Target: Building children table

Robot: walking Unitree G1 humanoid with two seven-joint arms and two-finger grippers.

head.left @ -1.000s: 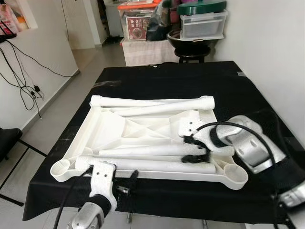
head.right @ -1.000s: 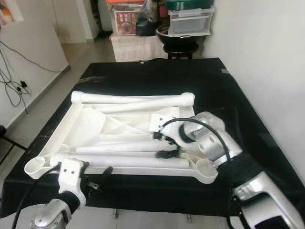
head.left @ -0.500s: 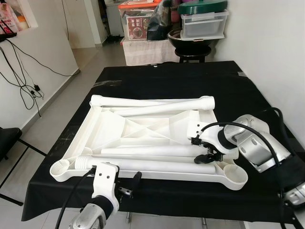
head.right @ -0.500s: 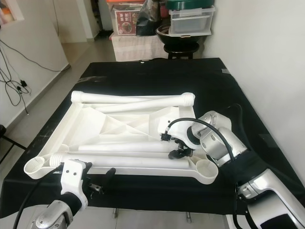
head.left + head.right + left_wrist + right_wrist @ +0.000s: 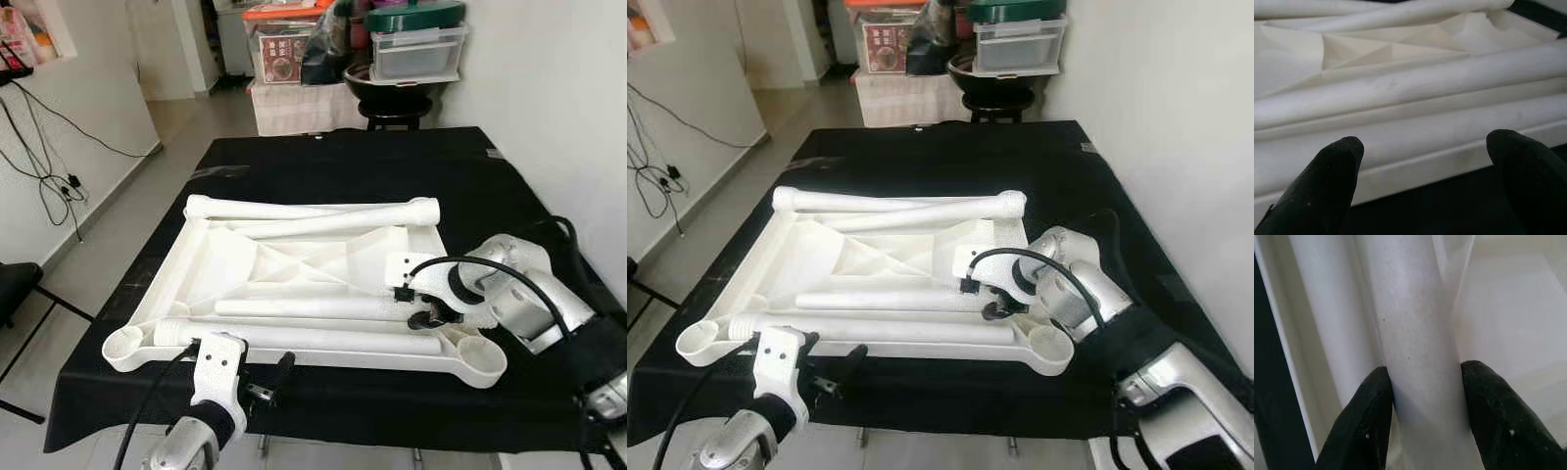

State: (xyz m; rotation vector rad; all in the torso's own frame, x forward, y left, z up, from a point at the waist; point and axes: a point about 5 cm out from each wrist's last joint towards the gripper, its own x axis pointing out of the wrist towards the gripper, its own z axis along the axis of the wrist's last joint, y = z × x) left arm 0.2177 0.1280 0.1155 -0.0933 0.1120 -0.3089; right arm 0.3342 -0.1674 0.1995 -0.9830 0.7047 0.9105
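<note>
While the white tabletop (image 5: 294, 269) lies upside down on the black-covered table (image 5: 353, 162), four loose white legs rest on its underside — two along the far edge, two near the front edge. The right gripper (image 5: 409, 304) reaches in from the robot's right and pinches the end of the upper front leg (image 5: 304, 307); in the right wrist view both black fingers (image 5: 1364, 426) press against either side of that tube. From the head views the fingertips are mostly hidden behind the gripper's white mount and a looping black cable (image 5: 490, 269), so contact is clear only from the wrist camera.

The longer front leg (image 5: 294, 339) lies just beside the held one, nearer the robot. Far legs (image 5: 313, 210) cross at a shallow angle; where they overlap is hard to make out.

Left gripper (image 5: 257, 375) hovers low at the table's front edge, off the tabletop, fingers spread with nothing between them — the left wrist view shows both tips (image 5: 1327, 181) apart in front of the tabletop's rim. The left arm is cut off at the frame bottom.

Storage boxes (image 5: 416, 39) and a stool sit beyond the table.
</note>
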